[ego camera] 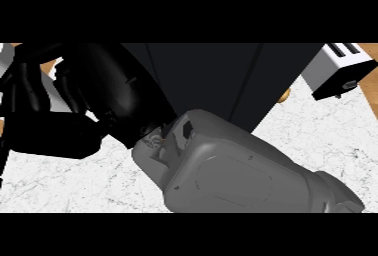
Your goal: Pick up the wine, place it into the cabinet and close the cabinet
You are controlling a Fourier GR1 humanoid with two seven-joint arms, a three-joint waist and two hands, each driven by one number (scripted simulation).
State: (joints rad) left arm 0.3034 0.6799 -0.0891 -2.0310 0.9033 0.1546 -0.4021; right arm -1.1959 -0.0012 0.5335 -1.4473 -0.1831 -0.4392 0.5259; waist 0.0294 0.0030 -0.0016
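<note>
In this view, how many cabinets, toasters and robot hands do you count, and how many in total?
cabinet: 1
toaster: 1
right hand: 1
Total: 3

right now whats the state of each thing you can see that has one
right robot hand: raised close to the view, over the cabinet's left side; open or shut cannot be told
cabinet: dark front partly hidden by the arm; door open or closed cannot be told
toaster: standing on the counter, nothing sticking out of the slots that show
wine: not in view
left robot hand: not in view
</note>
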